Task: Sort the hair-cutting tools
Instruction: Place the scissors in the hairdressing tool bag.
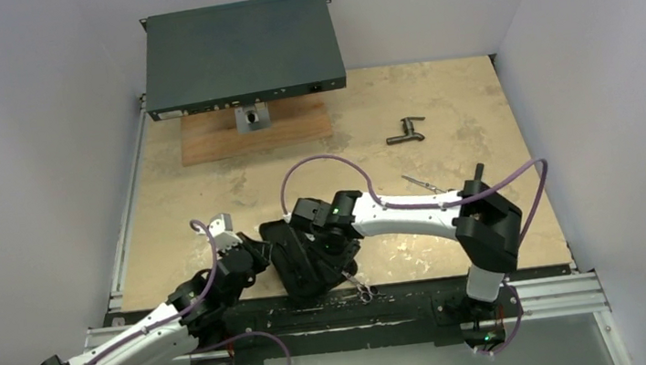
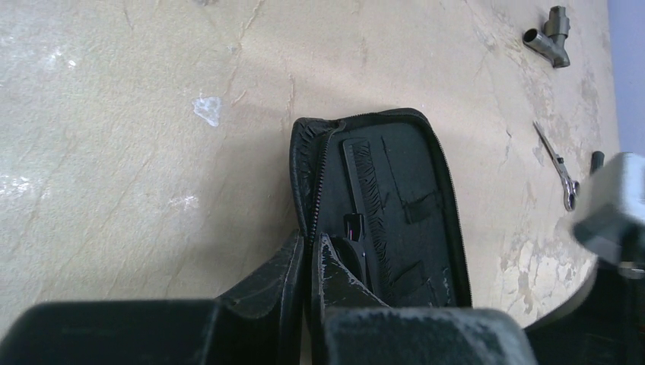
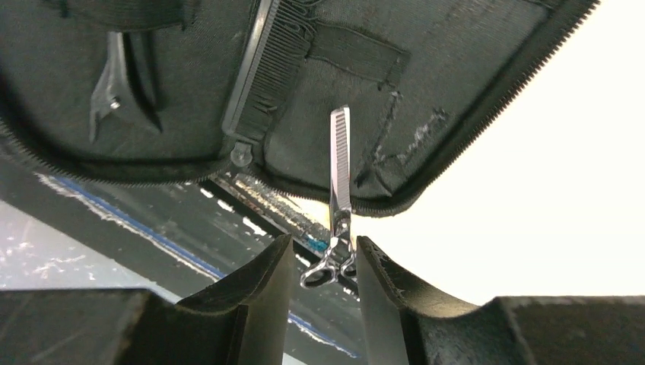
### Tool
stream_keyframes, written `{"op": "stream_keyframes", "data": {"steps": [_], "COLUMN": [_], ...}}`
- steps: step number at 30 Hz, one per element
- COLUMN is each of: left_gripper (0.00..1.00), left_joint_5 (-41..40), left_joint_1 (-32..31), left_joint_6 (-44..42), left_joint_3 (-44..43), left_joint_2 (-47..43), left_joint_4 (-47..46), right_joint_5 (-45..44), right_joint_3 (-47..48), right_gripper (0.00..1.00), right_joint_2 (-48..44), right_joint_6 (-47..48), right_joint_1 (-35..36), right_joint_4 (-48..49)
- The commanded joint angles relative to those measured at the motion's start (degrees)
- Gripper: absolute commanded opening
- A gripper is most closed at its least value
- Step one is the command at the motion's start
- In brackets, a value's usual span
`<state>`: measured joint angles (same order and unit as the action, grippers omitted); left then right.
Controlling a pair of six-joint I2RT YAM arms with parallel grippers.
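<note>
Job: sorting the hair-cutting tools into the black case (image 1: 295,271), lying open on the bench (image 1: 476,110).
Left gripper (image 2: 310,255): closed tight on the edge of the black case, pinning it in place.
Right gripper (image 3: 323,247): open, fingers apart, holding nothing. Scissor rings sitting in the gap, not squeezed.
Comb (image 3: 262,76): inside the black case, lying long-ways down the middle. Looks tucked in.
Clip (image 3: 122,76): inside the black case too, next to the Comb but not touching it.
Scissors (image 3: 340,167): pointy end resting on the soft inside of the black case, beside the Comb. Ring end poking out over the zip edge, toward the near side of the bench. Not under a strap, as far as can be seen.
Done so far: Comb and Clip in their places, by the look of it. Scissors only half in.
Left to do: probably pushing the Scissors all the way in, maybe under a strap. Only a guess.
Not part of the job: dark T-shaped fitting (image 1: 405,130), well back on the bench. Thin silver tool (image 1: 421,185) near the right arm, too small to name.
Also there: flat dark box (image 1: 240,54) resting on a wooden board (image 1: 205,145) at the back.
</note>
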<state>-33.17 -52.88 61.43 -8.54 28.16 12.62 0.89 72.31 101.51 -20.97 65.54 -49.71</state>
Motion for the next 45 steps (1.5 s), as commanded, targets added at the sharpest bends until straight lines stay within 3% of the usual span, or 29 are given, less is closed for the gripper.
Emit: {"op": "stream_keyframes", "data": {"steps": [1,11,20,29,39,45], "left_gripper": [0.0,0.0,0.0,0.0,0.0,0.0], "left_joint_5": [-3.9,-5.73,-4.37,-5.3,-4.92,-4.94], "left_joint_1": [0.23,0.24,-0.22,-0.29,-0.39,-0.42], "left_joint_6": [0.84,1.15,1.6,1.11,1.48,1.85], "left_joint_3": [-3.01,-3.68,-4.87,-6.05,-6.22,-6.39], "left_joint_2": [-1.39,-0.94,3.84,2.75,3.7,3.51], "left_joint_4": [3.2,5.04,2.29,4.56,4.58,4.98], "right_joint_5": [-2.66,-6.28,-9.31,-12.45,-11.86,-12.05], "right_joint_3": [1.34,-16.85,-23.64,-29.69,-32.0,-30.58], "right_gripper": [0.35,0.33,0.45,0.45,0.4,0.25], "right_joint_2": [-7.24,-21.23,-23.1,-20.92,-19.21,-15.74], "right_joint_6": [-2.67,-9.96,-10.49,-11.23,-10.91,-11.12], "right_joint_1": [-0.32,2.22,4.61,5.54,5.74,5.83], "right_joint_4": [-0.01,10.32,21.15,28.39,32.75,31.45]}}
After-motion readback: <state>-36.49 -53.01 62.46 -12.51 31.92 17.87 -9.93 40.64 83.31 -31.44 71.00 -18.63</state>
